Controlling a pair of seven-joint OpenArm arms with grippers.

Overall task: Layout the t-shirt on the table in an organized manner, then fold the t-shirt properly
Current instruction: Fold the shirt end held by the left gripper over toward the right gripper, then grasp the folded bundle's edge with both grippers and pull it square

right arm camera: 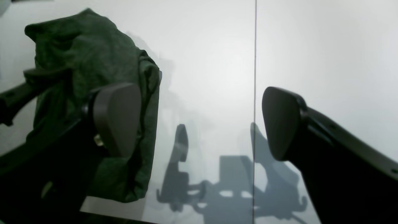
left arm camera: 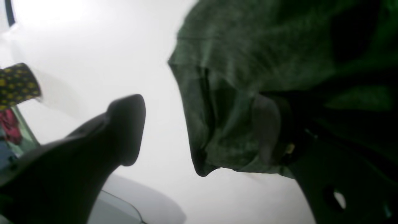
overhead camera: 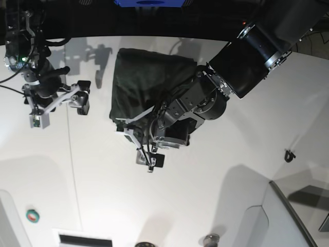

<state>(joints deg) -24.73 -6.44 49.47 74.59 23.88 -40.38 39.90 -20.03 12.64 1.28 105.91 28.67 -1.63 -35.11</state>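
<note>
Beneath the far finger of the left gripper (left arm camera: 199,130), the dark green t-shirt (left arm camera: 248,77) lies on the table, while the near finger (left arm camera: 124,127) stands well apart with bare white table (left arm camera: 161,124) showing between them. So those jaws are spread wide, and the cloth seems to lie beneath one finger rather than be pinched; whether any fold is truly clamped I cannot tell.

Over at the right gripper (right arm camera: 202,121) the jaws are also wide apart and hold nothing. Between its two pads (right arm camera: 279,121) runs the thin dark seam line (right arm camera: 255,62) of the table, with the gripper's own shadow on the white surface below. Just behind its left pad lies the t-shirt, folded in a fairly flat bundle.

Seen from the base camera, the shirt (overhead camera: 149,82) is a fairly flat dark bundle, its near edge under the left gripper (overhead camera: 146,149), with the right gripper (overhead camera: 61,103) well off to the side.
</note>
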